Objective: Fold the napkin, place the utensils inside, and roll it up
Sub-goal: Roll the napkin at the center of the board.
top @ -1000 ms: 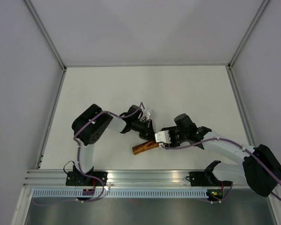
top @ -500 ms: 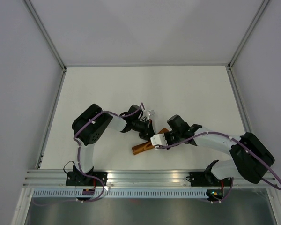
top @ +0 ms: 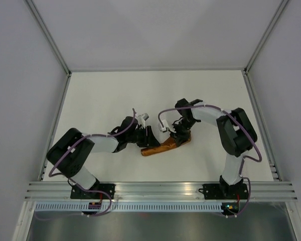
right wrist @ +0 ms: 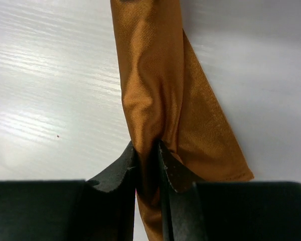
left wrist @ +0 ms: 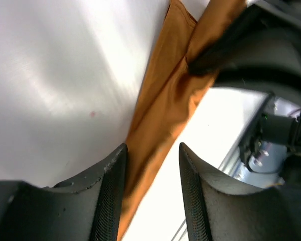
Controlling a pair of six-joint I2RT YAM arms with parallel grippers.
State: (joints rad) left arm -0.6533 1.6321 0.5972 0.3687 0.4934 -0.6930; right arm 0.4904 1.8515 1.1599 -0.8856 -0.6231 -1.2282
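- **Napkin** [top: 163, 149]: a rust-brown cloth gathered into a narrow, roll-like strip. It lies slantwise on the white counter [top: 105, 95], between the two arms and nearer their bases than the far edge.
- **Left hand** [top: 146, 136]: it is placed at the strip's left, nearer end. In the left wrist view the left hand [left wrist: 151, 191] has its fingers parted and grips nothing. The napkin [left wrist: 160, 115] runs along the counter through the gap between them.
- **Right hand** [top: 178, 136]: it is placed at the strip's right, farther end. In the right wrist view the right hand [right wrist: 147, 165] has its fingertips drawn almost together, pinching a raised ridge of the napkin [right wrist: 155, 75]. A loose flap fans out to one side of the pinch.
- **Utensils**: none shows in any view, and it cannot be told whether they lie inside the roll.
- **Step in hand (judgement)**: this is the rolling stage, late in the task. The fold appears done and the strip is already narrow, but its right end looks slack where the flap splays.
- **Next move (judgement)**: the flap needs turning in under the roll while the strip is steadied at the other end. The free left hand would have to press or close on the cloth there. A hard pull on the pinched ridge could loosen the roll.
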